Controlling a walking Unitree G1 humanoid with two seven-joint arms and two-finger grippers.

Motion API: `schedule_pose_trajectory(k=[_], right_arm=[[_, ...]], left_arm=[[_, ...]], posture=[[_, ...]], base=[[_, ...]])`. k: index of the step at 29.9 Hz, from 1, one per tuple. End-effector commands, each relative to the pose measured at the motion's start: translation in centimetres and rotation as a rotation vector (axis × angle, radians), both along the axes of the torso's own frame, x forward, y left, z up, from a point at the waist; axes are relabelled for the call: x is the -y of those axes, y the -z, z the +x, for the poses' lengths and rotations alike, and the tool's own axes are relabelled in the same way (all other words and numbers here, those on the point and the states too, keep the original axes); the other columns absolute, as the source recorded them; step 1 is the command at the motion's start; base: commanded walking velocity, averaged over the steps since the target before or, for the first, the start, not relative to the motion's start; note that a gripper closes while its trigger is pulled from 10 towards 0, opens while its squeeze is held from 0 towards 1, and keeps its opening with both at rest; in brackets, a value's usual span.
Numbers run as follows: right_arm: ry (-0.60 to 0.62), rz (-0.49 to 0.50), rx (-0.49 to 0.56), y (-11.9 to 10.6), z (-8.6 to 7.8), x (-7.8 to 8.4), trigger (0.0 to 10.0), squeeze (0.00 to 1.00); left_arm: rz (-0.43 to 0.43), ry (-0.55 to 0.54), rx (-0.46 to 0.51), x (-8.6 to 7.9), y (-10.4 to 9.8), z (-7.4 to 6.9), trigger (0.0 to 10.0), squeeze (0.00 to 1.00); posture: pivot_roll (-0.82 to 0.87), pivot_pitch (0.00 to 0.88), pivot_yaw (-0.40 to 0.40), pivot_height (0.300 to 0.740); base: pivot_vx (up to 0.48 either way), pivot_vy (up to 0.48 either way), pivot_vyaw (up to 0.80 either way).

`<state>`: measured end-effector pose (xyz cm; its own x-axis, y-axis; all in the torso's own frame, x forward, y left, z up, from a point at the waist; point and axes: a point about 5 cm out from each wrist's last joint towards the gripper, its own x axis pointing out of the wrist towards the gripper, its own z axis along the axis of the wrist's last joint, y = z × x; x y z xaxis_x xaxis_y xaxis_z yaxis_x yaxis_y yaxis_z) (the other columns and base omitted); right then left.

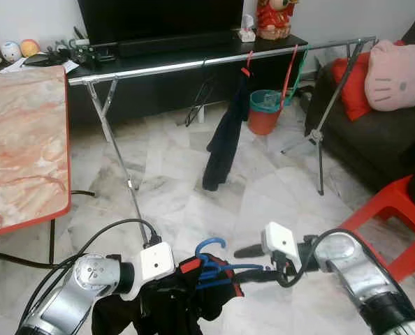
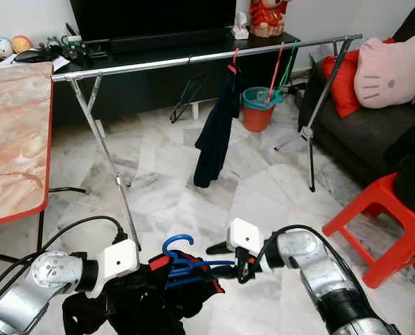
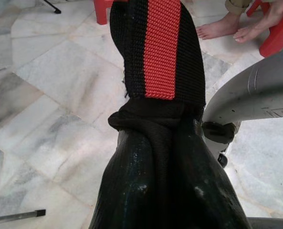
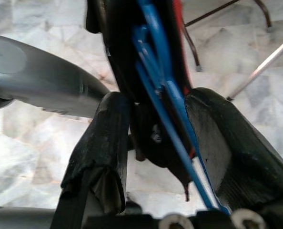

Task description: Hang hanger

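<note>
A long chrome clothes rail (image 1: 214, 63) spans the room ahead, with a dark garment (image 1: 225, 139) hanging near its middle and red and green hangers (image 1: 289, 70) farther right. Low in front of me is a blue hanger (image 1: 211, 246) carrying a black garment with red trim (image 1: 172, 300). My left gripper (image 3: 156, 124) is shut on that garment's fabric below the red-striped band (image 3: 163, 47). From the right, my right gripper (image 1: 244, 264) reaches in, fingers apart on either side of the blue hanger wires (image 4: 153, 62).
A marble-topped table with a red edge (image 1: 19, 139) stands on the left. On the right are a red plastic stool (image 1: 396, 216) and a dark sofa with a pink cushion (image 1: 399, 73). An orange bucket (image 1: 265, 112) sits behind the rail. A person's bare feet (image 3: 227, 28) are nearby.
</note>
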<state>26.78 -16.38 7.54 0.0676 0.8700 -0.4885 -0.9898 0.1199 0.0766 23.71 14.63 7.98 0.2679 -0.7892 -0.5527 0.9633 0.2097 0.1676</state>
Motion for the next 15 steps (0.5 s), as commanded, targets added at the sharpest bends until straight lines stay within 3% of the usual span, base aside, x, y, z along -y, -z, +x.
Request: schedule_pose_trajectory(k=[1, 5, 10, 12, 15], right_arm=[[-0.031, -0.004, 0.001, -0.6, -0.1, 0.0, 10.0, 0.0], [-0.029, -0.02, -0.01, -0.5, -0.1, 0.0, 10.0, 0.0], [-0.007, 0.043, -0.019, -0.8, 0.1, -0.6, 10.0, 0.0], [-0.022, 0.085, -0.086, -1.0, -0.2, -1.1, 10.0, 0.0], [-0.027, 0.084, -0.098, -0.9, -0.3, -1.3, 10.0, 0.0]], left_arm=[[0.006, 0.011, 0.022, -0.2, -0.5, 0.4, 10.0, 0.0], [-0.002, 0.017, 0.017, -0.3, -0.9, 0.5, 10.0, 0.0], [-0.034, 0.046, -0.025, -0.2, -1.5, 0.4, 10.0, 0.0], [-0.028, 0.087, -0.053, -0.1, -1.5, 0.1, 10.0, 0.0], [-0.022, 0.104, -0.056, 0.0, -1.5, 0.1, 10.0, 0.0]], posture=[[0.01, 0.0, -0.019, 0.74], [0.01, 0.0, -0.019, 0.74], [0.01, 0.0, -0.021, 0.74], [0.01, 0.0, -0.019, 0.74], [0.01, 0.0, -0.019, 0.74]], base=[[0.0, 0.0, 0.0], [0.0, 0.0, 0.0], [0.0, 0.0, 0.0], [0.0, 0.0, 0.0], [0.0, 0.0, 0.0]])
